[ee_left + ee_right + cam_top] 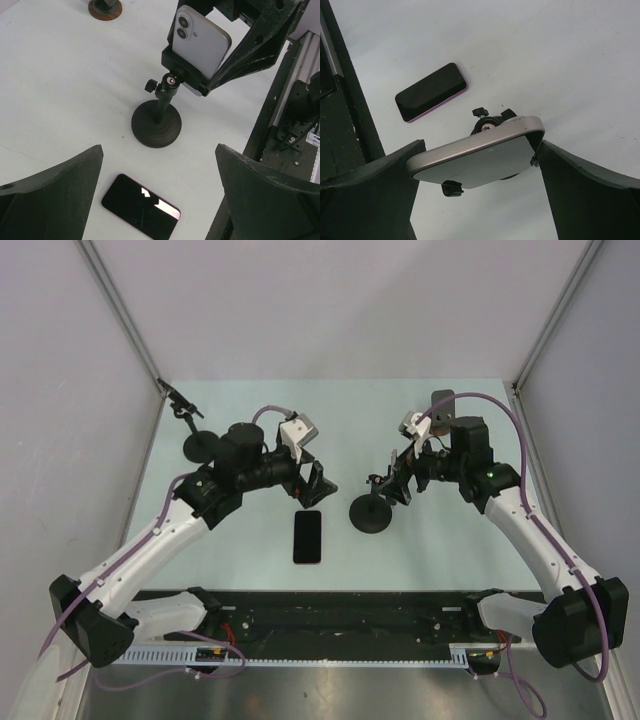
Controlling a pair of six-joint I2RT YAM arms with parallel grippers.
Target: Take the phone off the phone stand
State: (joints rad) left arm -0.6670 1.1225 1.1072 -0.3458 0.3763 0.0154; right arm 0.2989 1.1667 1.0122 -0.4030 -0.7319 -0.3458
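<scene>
A silver phone [202, 42] sits clamped in a black phone stand [156, 125] with a round base [369, 516] near the table's middle. My right gripper [398, 478] is at the stand's head. In the right wrist view the phone [475, 155] spans the gap of the right gripper [481, 145], with the wide-apart fingers [590, 190] flanking its ends. I cannot make out a firm pinch. My left gripper [318, 485] is open and empty, just left of the stand; in its own view [159, 147] it hovers above the table.
A dark phone with a pink edge [307, 536] lies flat left of the stand base, below my left gripper [141, 206] [431, 91]. A second stand [203, 445] stands at the back left. A small dark panel [441, 405] is behind the right arm. A black rail [340, 615] runs along the near edge.
</scene>
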